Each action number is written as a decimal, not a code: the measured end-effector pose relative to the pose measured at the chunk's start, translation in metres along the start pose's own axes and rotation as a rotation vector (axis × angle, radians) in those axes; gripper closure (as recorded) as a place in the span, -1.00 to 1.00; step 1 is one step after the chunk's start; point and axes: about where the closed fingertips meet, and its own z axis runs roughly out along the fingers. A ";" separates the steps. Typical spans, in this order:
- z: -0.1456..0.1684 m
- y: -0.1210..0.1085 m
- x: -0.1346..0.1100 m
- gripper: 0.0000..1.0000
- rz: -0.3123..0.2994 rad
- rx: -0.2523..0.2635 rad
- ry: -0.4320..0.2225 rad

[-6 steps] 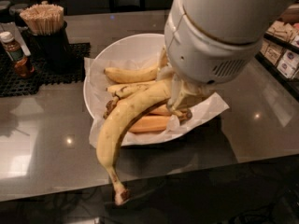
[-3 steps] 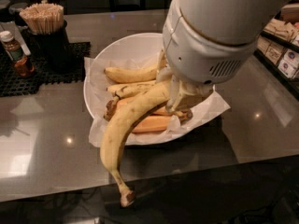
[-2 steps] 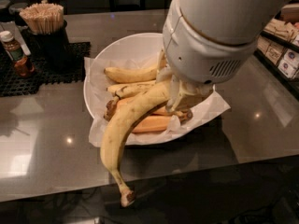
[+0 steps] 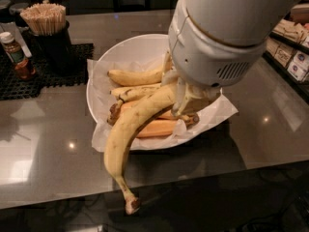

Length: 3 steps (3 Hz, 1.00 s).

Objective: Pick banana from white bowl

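The banana point(image 4: 126, 135) is large, pale yellow and strongly curved. Its frayed brown stem end hangs down past the counter's front edge. My gripper point(image 4: 186, 98) is shut on its upper end, under the big white arm housing, and holds it lifted over the front of the white bowl point(image 4: 123, 54). The bowl is wide and lined with crinkled white paper. Shorter yellow bananas point(image 4: 135, 76) and orange-toned bananas point(image 4: 157, 128) still lie in it.
A black cup of wooden stir sticks point(image 4: 48, 30) stands on a black rubber mat point(image 4: 29, 76) at the back left, with a small brown sauce bottle point(image 4: 17, 57) beside it. Shelves with packets point(image 4: 294, 52) are at the right. The glossy counter's front edge point(image 4: 145, 187) runs below the bowl.
The banana has swung a little, its stem end shifting slightly right and lower. The gripper and arm have hardly moved.
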 end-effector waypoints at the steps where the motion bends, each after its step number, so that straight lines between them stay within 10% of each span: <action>1: 0.000 0.000 0.000 1.00 0.000 0.000 0.000; 2: 0.000 0.001 0.002 1.00 0.037 0.019 -0.087; 3: 0.030 0.020 0.083 1.00 0.227 0.071 -0.205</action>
